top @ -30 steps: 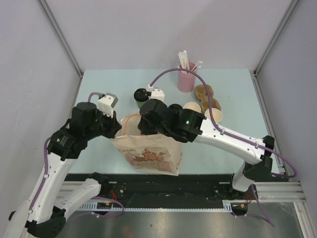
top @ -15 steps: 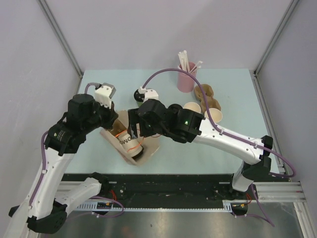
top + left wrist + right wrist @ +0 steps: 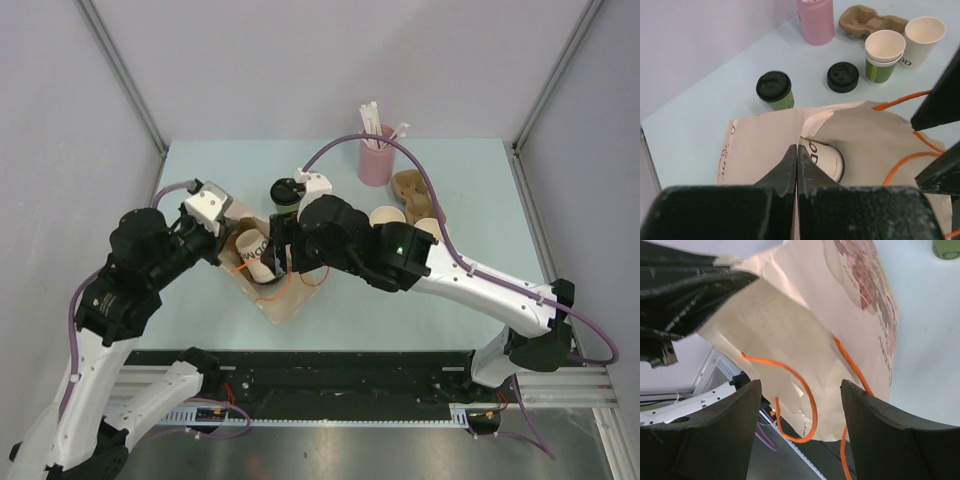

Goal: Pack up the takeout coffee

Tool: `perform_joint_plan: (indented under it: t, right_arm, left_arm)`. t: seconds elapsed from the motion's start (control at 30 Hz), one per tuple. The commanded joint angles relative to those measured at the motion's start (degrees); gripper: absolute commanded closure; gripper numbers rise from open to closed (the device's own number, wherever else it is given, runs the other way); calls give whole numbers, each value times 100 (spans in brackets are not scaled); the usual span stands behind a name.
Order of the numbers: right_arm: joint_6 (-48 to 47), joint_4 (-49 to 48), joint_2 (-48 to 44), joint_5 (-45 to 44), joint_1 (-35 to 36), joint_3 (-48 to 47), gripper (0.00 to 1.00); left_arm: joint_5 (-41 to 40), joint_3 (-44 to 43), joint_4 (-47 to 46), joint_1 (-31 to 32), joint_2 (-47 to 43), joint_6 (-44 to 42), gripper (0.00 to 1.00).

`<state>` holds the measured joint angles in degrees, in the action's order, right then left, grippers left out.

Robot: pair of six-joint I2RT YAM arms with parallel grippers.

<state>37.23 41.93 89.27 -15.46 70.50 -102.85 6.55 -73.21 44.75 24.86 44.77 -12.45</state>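
One cup in: white cup (image 3: 825, 157) lies on its side inside bag (image 3: 865, 130). Green cup (image 3: 775, 90) upright just beyond bag mouth, nearer right end effector (image 3: 797, 385), which hangs wide open and empty over bag. Left end effector (image 3: 797, 150) pinched on bag rim.

Green paper cup (image 3: 774, 91): upright on the tabletop (image 3: 700, 115), round black lid fitted, standing free just beyond the paper bag (image 3: 760, 145). White paper cup (image 3: 825, 157): lying on its side inside the open bag, dark lettering turned upward, partly hidden; whether it has a lid cannot be seen.
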Motion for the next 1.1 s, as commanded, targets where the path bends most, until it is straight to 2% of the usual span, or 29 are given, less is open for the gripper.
perform_joint_plan:
  t: [0.0,0.13,0.2,0.43,0.5,0.67,0.73,0.77,0.8,0.9,1.0,1.07]
  right_arm:
    - [-146,-580,-103,219,60,19,32]
    - [-155,-643,2,140,192,-59,34]
    - [-190,-555,168,17,210,-182,38]
    - [-296,508,1302,-71,192,-1903,41]
    - [-304,430,1391,-10,113,-2291,41]
    - [-525,-782,865,246,113,-1549,37]
    - [-174,-435,654,53,26,-1239,44]
    - [132,-258,609,26,-1,-1107,53]
    - [179,-117,556,-18,25,-827,58]
    - [205,61,521,-167,130,-527,61]
    - [136,104,880,-97,104,-814,65]
    - [-5,332,1353,34,131,-1438,64]
  left_arm:
    - [453,272,-467,194,-337,-925,100]
    - [479,492,-476,203,-452,-961,100]
    - [514,501,-485,203,-417,-883,100]
    - [549,501,-520,221,-346,-821,99]
    - [549,544,-520,230,-381,-838,100]
    - [418,606,-511,221,-399,-724,100]
    - [391,580,-520,230,-356,-637,100]
    - [269,528,-520,221,-329,-471,100]
    - [251,501,-511,230,-303,-408,100]
    - [426,439,-511,230,-276,-276,100]
    - [435,439,-511,230,-276,-179,100]
    - [409,457,-503,221,-259,-223,100]
